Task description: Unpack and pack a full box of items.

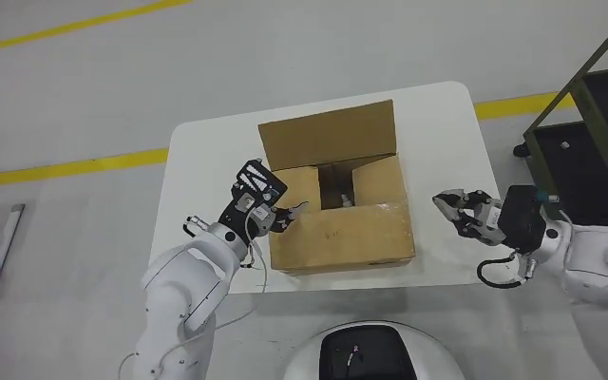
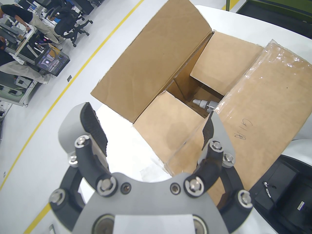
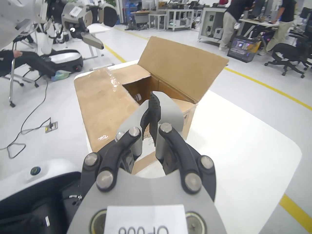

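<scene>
A cardboard box [image 1: 342, 237] [image 2: 256, 103] [image 3: 97, 103] sits in the middle of the white worktop [image 1: 209, 161] [image 2: 268, 25] [image 3: 243, 147]. Its flap on the side away from the robot stands up and leans outward. The flap on the robot's side lies flat over the top, with clear tape along its edge. The two shorter side flaps are folded inward, leaving a dark gap at the centre of the box. Down in that gap lies a small grey and white item [image 1: 344, 199] [image 2: 204, 103] [image 3: 138, 96], partly hidden by the flaps. The left claw [image 1: 285, 215] [image 2: 150, 115] is at the box's left side, released, with its fingers spread wide. One finger is over the corner of the taped flap beside the gap and the other is outside the box above the worktop, with the left side flap between them. Whether either finger touches the cardboard cannot be told. The right claw [image 1: 446, 205] [image 3: 151, 103] is off the box's right side, apart from it and above the bare worktop. It is clenched, fingertips together with nothing between them, and points toward the box. A dark green cart [image 1: 570, 142] stands on the floor beyond the box's right side, off the worktop.
</scene>
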`<state>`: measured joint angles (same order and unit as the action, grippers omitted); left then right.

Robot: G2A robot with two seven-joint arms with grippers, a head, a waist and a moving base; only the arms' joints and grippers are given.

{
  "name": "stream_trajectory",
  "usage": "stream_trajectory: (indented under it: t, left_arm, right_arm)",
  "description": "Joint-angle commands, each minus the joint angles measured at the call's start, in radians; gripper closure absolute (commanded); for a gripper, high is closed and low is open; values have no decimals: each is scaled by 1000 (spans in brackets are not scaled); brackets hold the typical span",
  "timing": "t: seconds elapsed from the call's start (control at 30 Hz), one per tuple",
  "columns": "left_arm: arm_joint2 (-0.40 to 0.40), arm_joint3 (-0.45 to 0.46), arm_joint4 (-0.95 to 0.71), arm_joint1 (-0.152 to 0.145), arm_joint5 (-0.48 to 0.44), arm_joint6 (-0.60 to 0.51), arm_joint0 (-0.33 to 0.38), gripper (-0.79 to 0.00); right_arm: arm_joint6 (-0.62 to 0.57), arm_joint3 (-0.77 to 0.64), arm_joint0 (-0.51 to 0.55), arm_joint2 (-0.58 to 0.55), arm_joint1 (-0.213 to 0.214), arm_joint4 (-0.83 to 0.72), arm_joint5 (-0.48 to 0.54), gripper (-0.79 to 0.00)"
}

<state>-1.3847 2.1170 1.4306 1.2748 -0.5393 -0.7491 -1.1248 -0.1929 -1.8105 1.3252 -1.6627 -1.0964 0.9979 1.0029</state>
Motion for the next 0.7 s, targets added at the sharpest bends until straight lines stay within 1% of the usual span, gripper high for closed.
stream_trajectory:
  t: [0.0,0.07,0.17,0.27,0.3,0.33,0.67]
  left_arm:
    - [0,0,0,0,0,0,0,-785]
    - [0,0,0,0,0,0,0,-785]
    - [0,0,0,0,0,0,0,-785]
    - [0,0,0,0,0,0,0,-785]
    - [0,0,0,0,0,0,0,-785]
    - [0,0,0,0,0,0,0,-785]
    - [0,0,0,0,0,0,0,-785]
  right_arm:
    - [-70,25,-51,39,8,-29,9,0]
    - [-127,54,-107,81,18,-64,9,0]
    - [-170,111,-179,138,33,-154,9,0]
    - [-220,163,-244,194,51,-208,9,0]
    - [-226,177,-257,206,55,-225,9,-219]
    - [-226,177,-257,206,55,-225,9,-785]
    - [-226,177,-257,206,55,-225,9,-785]
